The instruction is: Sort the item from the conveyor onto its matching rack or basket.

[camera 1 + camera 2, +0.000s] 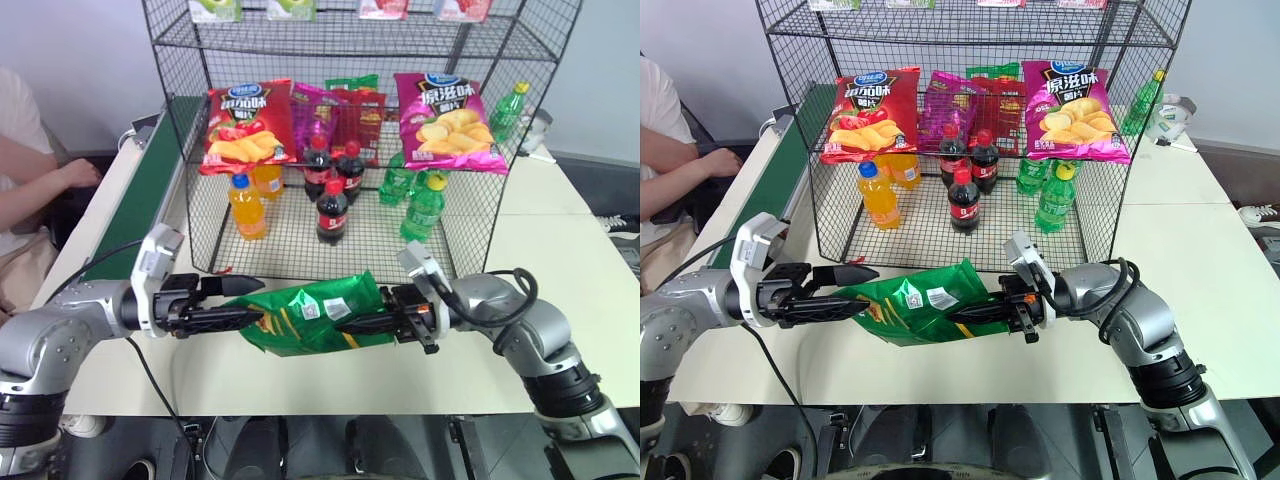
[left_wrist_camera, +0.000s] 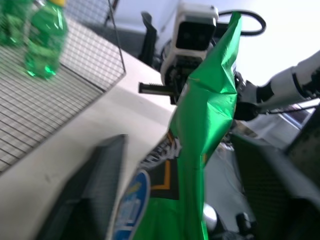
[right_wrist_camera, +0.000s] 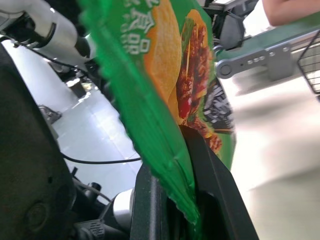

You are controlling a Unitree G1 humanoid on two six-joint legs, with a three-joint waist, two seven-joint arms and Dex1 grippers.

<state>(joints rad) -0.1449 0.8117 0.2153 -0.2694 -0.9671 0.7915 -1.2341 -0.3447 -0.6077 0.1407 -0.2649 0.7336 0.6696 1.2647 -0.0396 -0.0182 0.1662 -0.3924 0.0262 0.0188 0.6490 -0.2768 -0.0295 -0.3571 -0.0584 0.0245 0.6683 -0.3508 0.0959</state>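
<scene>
Two end effectors meet over the table's (image 1: 560, 270) near edge: right end effector (image 1: 372, 322) clenched on the green chip bag (image 1: 310, 315), left end effector (image 1: 235, 303) released; the wire rack (image 1: 330, 200) stands just beyond.

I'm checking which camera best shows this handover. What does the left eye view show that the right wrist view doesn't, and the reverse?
Left eye view alone: the black wire rack holding the red chip bag, magenta chip bag and bottles, plus the left tool standing open around the green chip bag's end.

Right wrist view alone: a close look at the right tool, with the bag's crimped edge pinched between its black fingers.

Both: the green chip bag, the conveyor and a person's arm.
</scene>
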